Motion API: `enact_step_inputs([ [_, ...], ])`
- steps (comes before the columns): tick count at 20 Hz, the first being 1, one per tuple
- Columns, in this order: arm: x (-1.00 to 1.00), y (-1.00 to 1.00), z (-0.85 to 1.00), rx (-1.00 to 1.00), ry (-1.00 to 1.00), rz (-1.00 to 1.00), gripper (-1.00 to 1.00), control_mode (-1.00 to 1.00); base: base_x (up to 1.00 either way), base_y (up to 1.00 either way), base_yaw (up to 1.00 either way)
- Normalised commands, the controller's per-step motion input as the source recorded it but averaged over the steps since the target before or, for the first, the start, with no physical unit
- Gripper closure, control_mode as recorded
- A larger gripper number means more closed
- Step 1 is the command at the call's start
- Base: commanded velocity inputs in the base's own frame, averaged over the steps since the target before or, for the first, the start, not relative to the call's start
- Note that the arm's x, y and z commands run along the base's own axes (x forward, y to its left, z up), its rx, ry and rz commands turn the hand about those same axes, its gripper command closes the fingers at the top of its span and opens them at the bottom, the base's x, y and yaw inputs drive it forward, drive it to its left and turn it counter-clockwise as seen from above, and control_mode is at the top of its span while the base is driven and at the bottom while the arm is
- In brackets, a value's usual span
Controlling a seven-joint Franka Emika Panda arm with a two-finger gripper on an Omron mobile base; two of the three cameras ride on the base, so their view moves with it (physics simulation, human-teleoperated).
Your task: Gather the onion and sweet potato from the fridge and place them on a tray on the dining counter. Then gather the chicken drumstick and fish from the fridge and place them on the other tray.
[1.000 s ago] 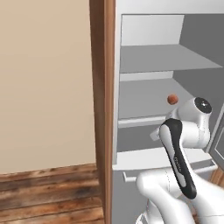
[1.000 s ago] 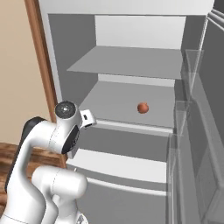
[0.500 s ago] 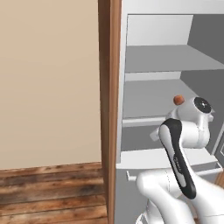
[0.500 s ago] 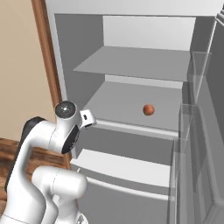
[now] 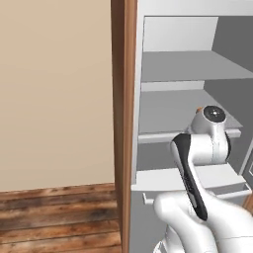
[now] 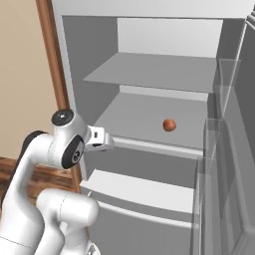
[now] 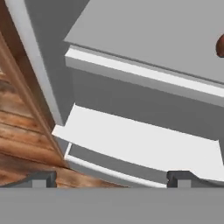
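The fridge stands open in front of me, with a white interior and grey shelves. The onion, a small round orange-brown ball, lies alone on the middle shelf, right of centre. A sliver of the onion peeks out above my wrist, and the onion also cuts the right edge of the hand view. My gripper is open and empty, low at the shelf's front left corner, well short of the onion. The sweet potato, chicken drumstick, fish, trays and dining counter are out of view.
A wood-brown frame runs up the fridge's left side, beside a beige wall and plank floor. Clear door bins stand at the right. A white drawer front juts out below the shelf.
The whole picture slid a little to the right early in the second as the base moved. The arm shifts its pose a little and the jaws stay open.
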Motion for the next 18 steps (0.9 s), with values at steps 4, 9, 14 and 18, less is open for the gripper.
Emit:
enact_step_inputs([
  [4, 0.00, -0.60, 0.00, 0.09, -0.01, -0.40, -1.00, -1.00, 0.00, 0.00, 0.00],
  [9, 0.01, -0.74, 0.00, 0.15, -0.03, -0.29, -1.00, -1.00, 0.00, 0.00, 0.00],
  [14, 0.13, -0.64, 0.12, 0.07, 0.00, -0.26, -1.00, -1.00, 0.00, 0.00, 0.00],
  [18, 0.25, -0.40, 0.14, 0.01, 0.00, -0.23, -1.00, -1.00, 0.00, 0.00, 0.00],
])
